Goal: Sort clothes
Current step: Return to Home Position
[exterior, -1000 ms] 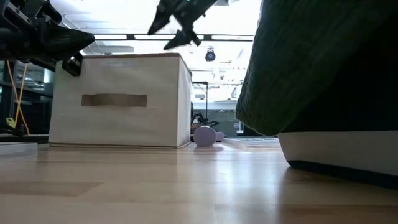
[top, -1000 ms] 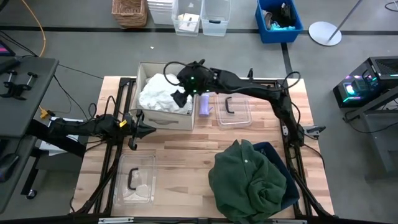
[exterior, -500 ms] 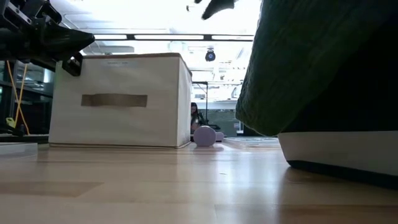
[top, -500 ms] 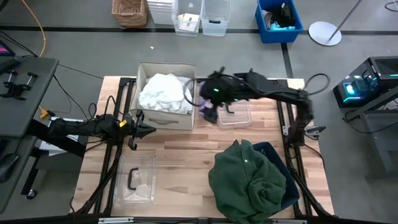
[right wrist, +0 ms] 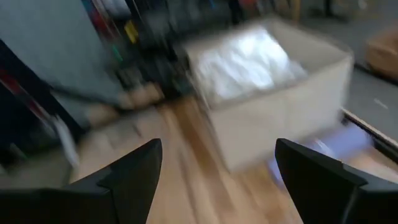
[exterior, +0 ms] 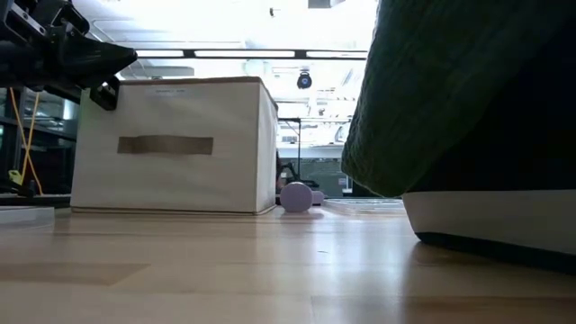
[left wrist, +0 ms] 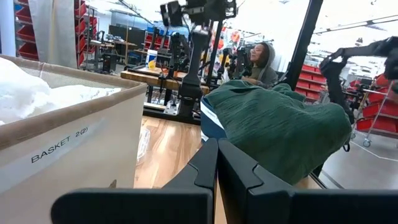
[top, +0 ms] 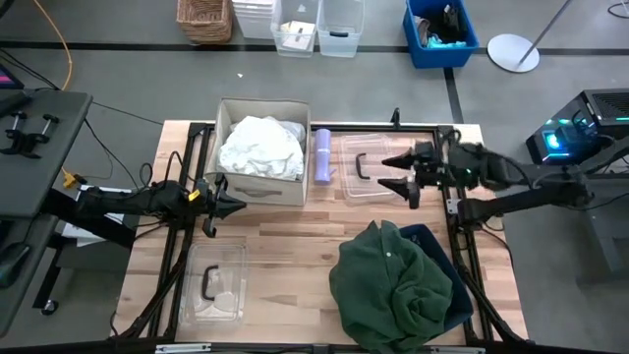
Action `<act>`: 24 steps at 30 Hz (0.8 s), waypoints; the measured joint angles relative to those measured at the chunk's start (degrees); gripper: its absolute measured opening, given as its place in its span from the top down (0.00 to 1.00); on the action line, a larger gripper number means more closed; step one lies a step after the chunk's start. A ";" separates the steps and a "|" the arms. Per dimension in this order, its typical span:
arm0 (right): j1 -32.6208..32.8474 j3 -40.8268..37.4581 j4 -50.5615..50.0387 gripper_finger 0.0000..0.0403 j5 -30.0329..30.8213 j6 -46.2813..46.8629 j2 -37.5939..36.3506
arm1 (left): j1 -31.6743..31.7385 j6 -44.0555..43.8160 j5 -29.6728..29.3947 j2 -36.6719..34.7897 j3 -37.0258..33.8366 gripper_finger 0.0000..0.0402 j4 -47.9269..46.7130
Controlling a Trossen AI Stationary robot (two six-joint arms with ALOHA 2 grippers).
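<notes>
White thin fabric pieces [top: 260, 146] lie heaped inside a beige fabric basket [top: 257, 182] at the table's far left. A dark green buttoned shirt [top: 393, 285] lies heaped over a dark blue container [top: 437, 246] at the near right; it also fills the right of the low view [exterior: 468, 99]. My left gripper [top: 239, 205] is shut and empty, just near of the basket's near wall. My right gripper [top: 386, 172] is open and empty above a clear lid at the far right. I see no plaid shirt and no dark grey garment.
A clear plastic lid with a handle [top: 369, 169] lies under my right gripper, and another [top: 214, 283] lies at the near left. A purple roll [top: 322, 155] lies against the basket's right side. Bare wood lies between the basket and the green shirt. A person [left wrist: 261, 59] shows beyond the table.
My right gripper has swung from above the basket toward the table's right edge, past the purple roll, and now stands over the clear lid, open and empty. The white fabric stays in the basket.
</notes>
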 joint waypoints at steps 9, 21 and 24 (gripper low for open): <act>-0.27 -30.18 43.94 0.24 -5.13 1.67 -8.65 | 0.00 0.01 0.00 0.00 0.00 1.00 -0.02; -11.87 -48.39 58.25 0.24 -13.74 -0.21 -13.22 | 0.00 0.02 0.00 0.00 0.00 1.00 -0.02; -15.56 -50.92 57.80 0.24 -17.55 -0.10 -14.56 | 0.00 0.02 0.00 0.00 0.00 1.00 -0.04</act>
